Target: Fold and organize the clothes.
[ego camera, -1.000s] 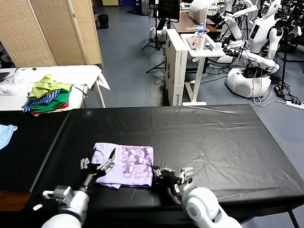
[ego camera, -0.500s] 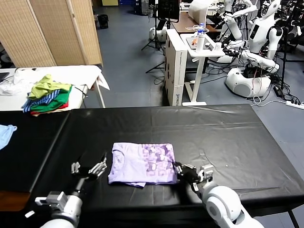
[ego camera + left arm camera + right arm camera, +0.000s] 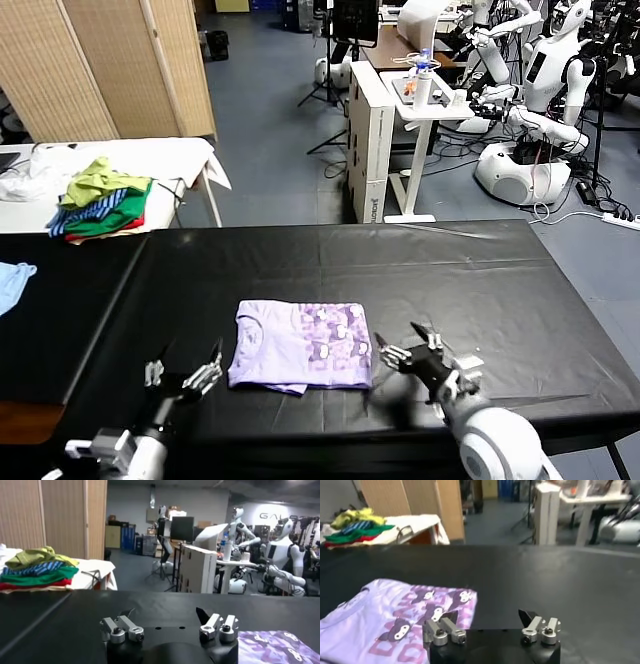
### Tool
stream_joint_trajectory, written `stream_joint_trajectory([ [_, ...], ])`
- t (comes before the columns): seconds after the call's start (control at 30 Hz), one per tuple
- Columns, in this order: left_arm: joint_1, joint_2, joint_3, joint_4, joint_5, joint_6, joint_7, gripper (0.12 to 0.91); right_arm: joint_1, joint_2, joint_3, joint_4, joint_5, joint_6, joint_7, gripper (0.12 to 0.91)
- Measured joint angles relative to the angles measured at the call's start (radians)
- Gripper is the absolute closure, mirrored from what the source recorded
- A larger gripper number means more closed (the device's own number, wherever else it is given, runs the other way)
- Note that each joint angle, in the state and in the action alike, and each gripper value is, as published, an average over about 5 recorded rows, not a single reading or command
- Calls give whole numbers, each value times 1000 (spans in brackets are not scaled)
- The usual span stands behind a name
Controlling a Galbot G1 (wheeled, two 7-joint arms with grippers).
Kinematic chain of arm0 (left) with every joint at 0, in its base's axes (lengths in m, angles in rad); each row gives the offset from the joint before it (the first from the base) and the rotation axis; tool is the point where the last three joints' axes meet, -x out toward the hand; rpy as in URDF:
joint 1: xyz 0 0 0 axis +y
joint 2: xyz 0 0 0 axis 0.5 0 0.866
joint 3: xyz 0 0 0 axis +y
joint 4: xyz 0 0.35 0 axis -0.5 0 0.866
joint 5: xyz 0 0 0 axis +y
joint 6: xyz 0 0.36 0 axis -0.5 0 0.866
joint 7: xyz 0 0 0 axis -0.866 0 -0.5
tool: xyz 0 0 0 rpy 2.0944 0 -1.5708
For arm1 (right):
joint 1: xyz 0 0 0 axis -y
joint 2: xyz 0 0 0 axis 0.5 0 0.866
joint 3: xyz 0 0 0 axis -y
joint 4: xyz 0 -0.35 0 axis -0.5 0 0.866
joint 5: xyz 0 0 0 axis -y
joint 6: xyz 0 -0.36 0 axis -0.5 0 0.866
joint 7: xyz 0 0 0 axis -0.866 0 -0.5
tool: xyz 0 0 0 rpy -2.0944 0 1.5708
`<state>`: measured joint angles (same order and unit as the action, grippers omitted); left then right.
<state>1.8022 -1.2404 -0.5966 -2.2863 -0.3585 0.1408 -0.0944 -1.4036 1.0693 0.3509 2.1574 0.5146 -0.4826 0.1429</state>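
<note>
Lavender T-shirt point(image 3: 300, 344) lies folded into a flat rectangle, lower centre of the black table point(image 3: 480, 280). Left gripper point(image 3: 183, 375) and right gripper point(image 3: 420, 352) flank it, jaws spread, holding nothing. Fold looks complete; next move probably calls for regrasping an edge to tidy or relocate it.

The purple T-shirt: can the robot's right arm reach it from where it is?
Probably yes. The right gripper hangs open just beside the folded T-shirt, by its right edge, and only bare black table lies between them. The left gripper waits open on the other side.
</note>
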Motion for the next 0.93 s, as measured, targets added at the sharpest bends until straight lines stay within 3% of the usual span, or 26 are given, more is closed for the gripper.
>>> stream_joint_trajectory([
  [0.2,78,-7,1,-44,16,-4,-14,123,-188,7,90,84,-102,161,12,118],
  [0.43,171,-16,17,-100,9,28,-88,123,-434,26,163,154,-178,332,69,118],
  [0.57,211,-20,22,-123,6,52,-96,123,-545,30,180,169,-180,360,107,118],
  [0.93,243,-11,17,-140,-3,71,-97,123,-631,30,190,180,-181,372,109,118],
])
